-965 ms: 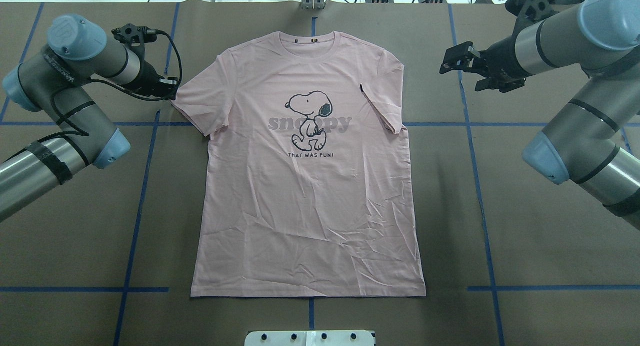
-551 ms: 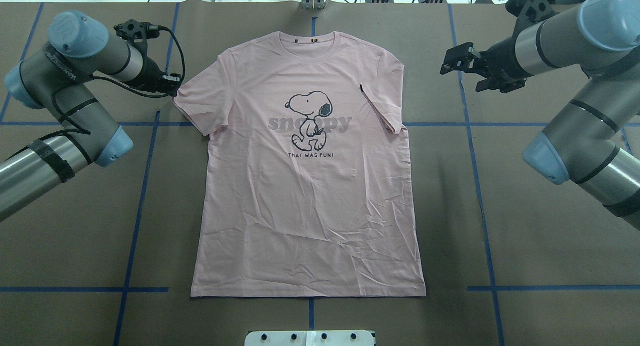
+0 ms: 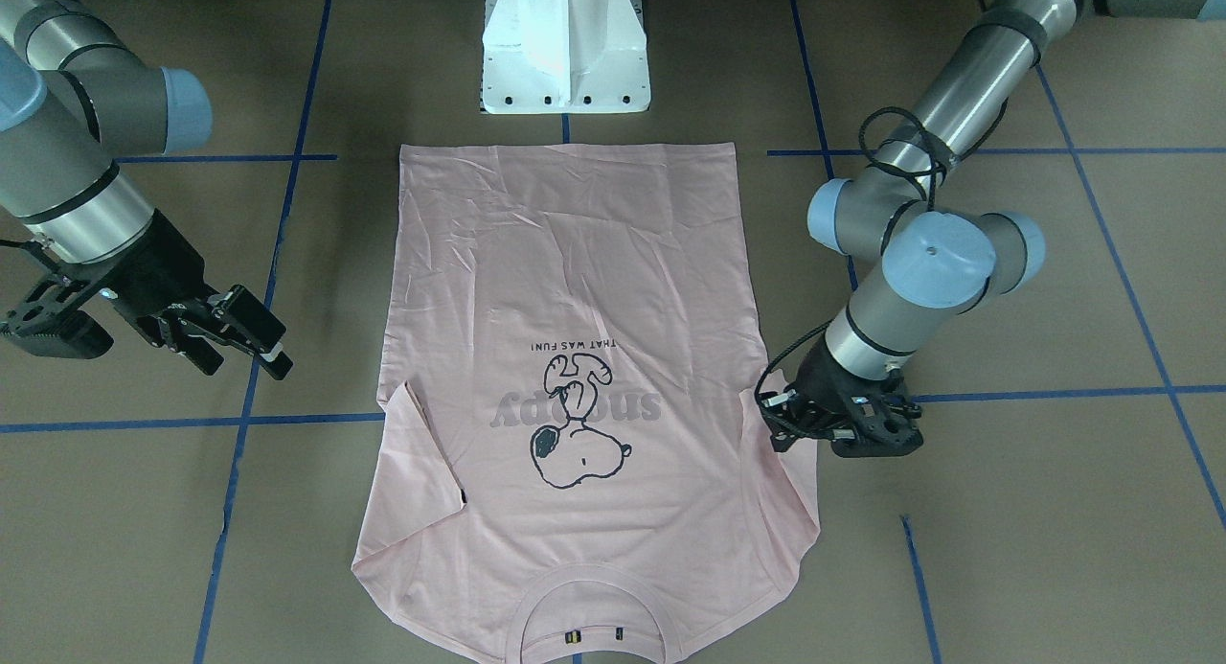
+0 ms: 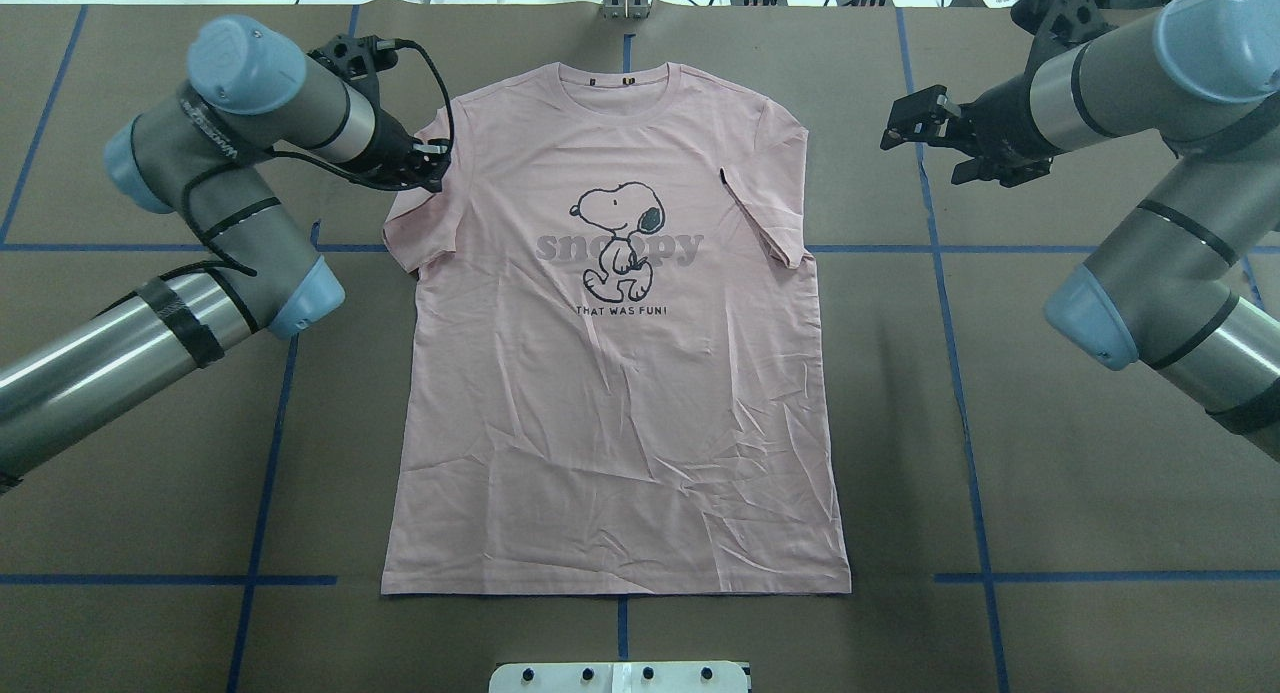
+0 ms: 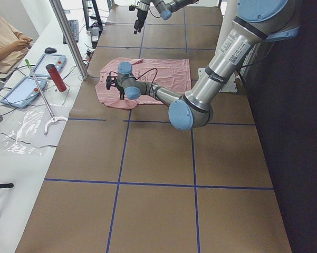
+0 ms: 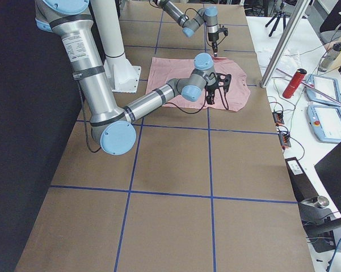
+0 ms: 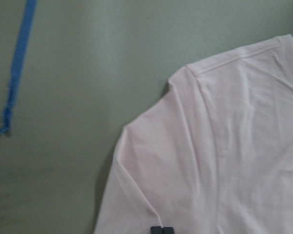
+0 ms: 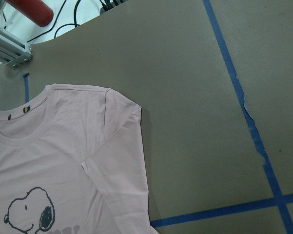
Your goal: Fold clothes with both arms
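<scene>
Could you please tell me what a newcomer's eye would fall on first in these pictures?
The light pink T-shirt lies flat, print up, in the middle of the brown table, with its dark Snoopy print on the chest. The left gripper is shut on the edge of one sleeve. The right gripper hangs open beside the other sleeve, apart from the cloth.
</scene>
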Robot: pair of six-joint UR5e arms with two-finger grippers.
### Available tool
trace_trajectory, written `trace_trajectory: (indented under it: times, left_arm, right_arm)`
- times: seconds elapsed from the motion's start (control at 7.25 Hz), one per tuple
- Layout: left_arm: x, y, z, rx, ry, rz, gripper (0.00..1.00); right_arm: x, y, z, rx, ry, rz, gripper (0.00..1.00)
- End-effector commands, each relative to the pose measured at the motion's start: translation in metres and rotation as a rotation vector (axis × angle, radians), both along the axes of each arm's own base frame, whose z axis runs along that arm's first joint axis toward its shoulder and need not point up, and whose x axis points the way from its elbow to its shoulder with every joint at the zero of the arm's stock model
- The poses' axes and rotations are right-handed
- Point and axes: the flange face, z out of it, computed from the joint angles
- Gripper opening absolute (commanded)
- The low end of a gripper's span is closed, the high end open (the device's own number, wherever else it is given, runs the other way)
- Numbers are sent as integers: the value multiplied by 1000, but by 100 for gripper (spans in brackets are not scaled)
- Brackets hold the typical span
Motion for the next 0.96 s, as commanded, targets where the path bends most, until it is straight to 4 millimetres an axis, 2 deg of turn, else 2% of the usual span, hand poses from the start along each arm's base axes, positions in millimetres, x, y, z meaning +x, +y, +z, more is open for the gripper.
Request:
trace_trajectory:
  times: [0.0, 0.41, 0.55, 0.69, 0.83]
  left_arm:
    - [37, -24, -26, -6, -16, -44, 0]
    - [48, -39, -23, 30, -2, -69, 0]
    - [48, -39, -22, 39, 4, -72, 0]
    - [50, -43, -6, 65, 14, -92, 0]
    - [51, -43, -2, 71, 20, -90, 23]
  right_arm:
    - [0, 0, 2, -4, 2, 0, 100]
    - [-2, 0, 2, -3, 2, -1, 100]
    - [-3, 0, 2, -4, 3, -3, 100]
    - [-5, 0, 4, -7, 5, -4, 100]
    - [-8, 1, 4, -9, 6, -8, 100]
